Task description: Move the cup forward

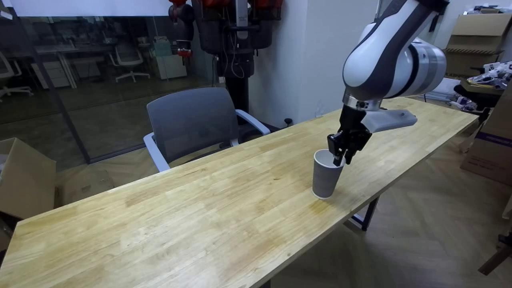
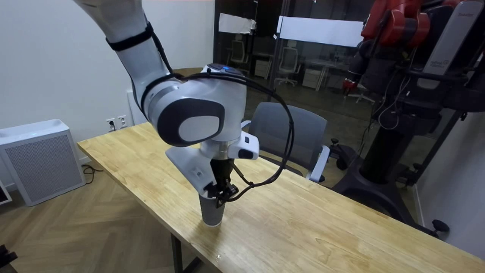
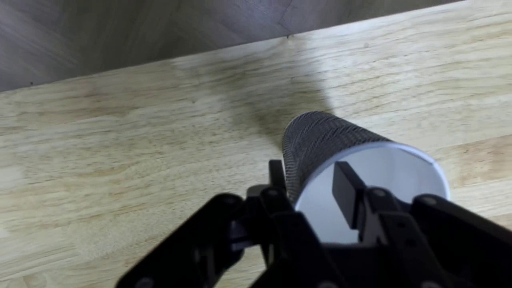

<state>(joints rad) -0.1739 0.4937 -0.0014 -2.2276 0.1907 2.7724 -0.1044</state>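
The grey cup [image 1: 325,182] with a lighter rim stands on the wooden table close to a long edge. It also shows in an exterior view [image 2: 212,213], partly hidden by the gripper, and in the wrist view [image 3: 320,136], where its white inside is seen. My gripper [image 1: 343,160] is at the cup's rim, pointing down. In the wrist view the gripper [image 3: 309,170] has one finger inside the cup and one outside, with the cup wall between them. A gap shows between the inner finger and the wall. In an exterior view the fingertips [image 2: 220,203] are mostly hidden.
The wooden table [image 1: 192,216] is long, and the cup is near the edge over the floor. A grey office chair [image 1: 192,120] stands at the opposite long side. A red and black robot [image 2: 398,76] stands behind that side. A cable loop [image 2: 290,132] hangs from my arm.
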